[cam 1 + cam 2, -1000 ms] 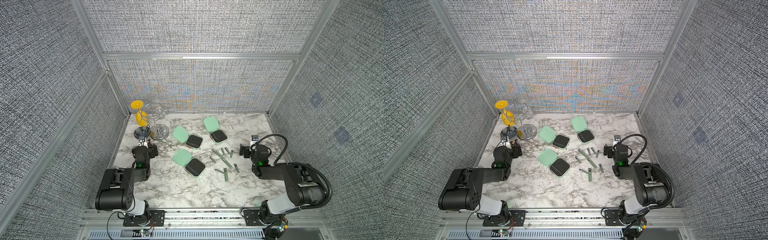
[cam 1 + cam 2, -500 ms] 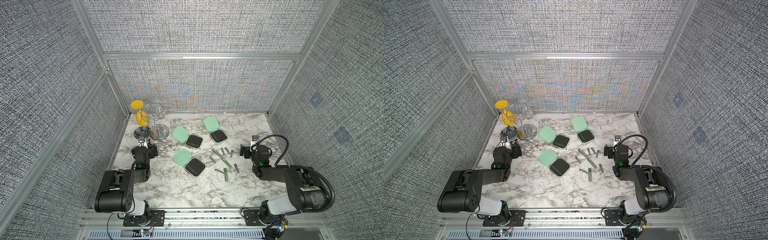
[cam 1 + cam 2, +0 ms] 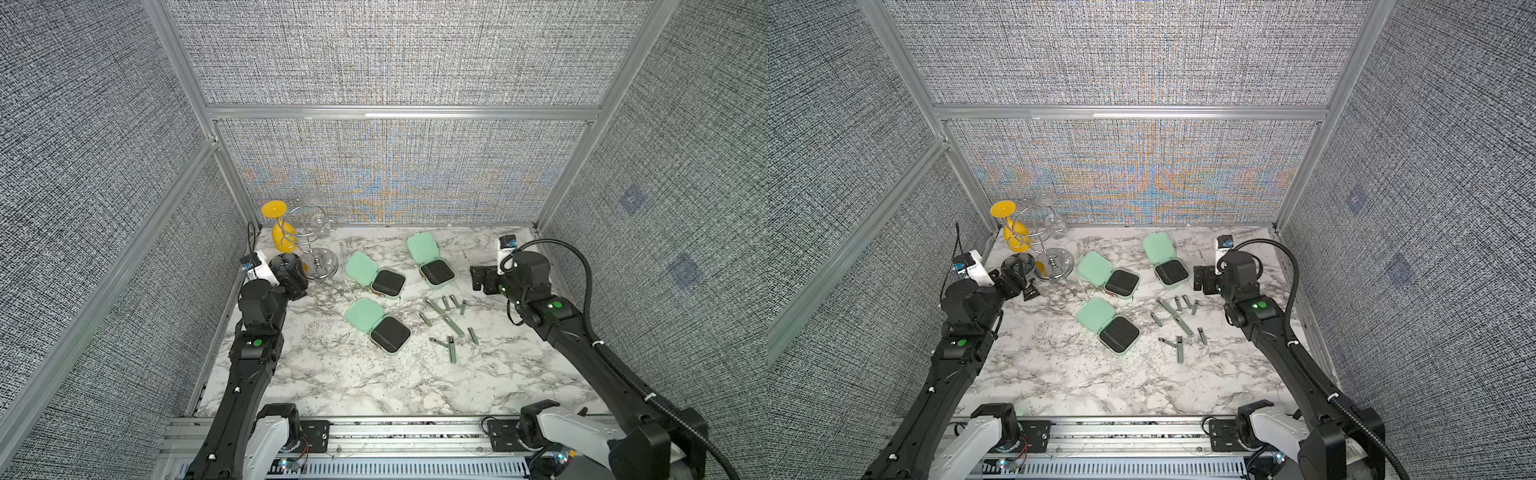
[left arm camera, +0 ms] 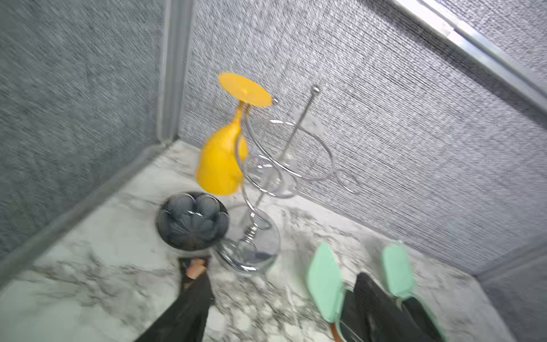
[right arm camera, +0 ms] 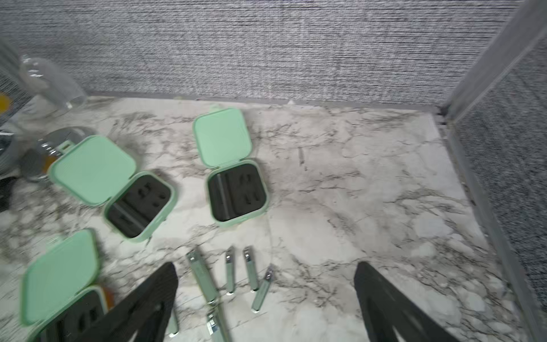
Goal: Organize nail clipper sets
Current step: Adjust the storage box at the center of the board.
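Counted three mint-green cases (image 3: 376, 276) lying open from mid-surface toward the far edge of the marble surface (image 3: 332, 382), black slots bare. Noted loose clippers and tools (image 5: 202, 274) scattered between cases and right edge. Found right gripper (image 3: 478, 279) spread wide and empty, near the right edge beside the tools. Found left gripper (image 3: 1017, 284) also spread and empty, near the far-left corner. Judged as opening step, nothing packed. Next: lower right jaws over a nearby clipper, pinch its narrow sides low, carry to a slot.
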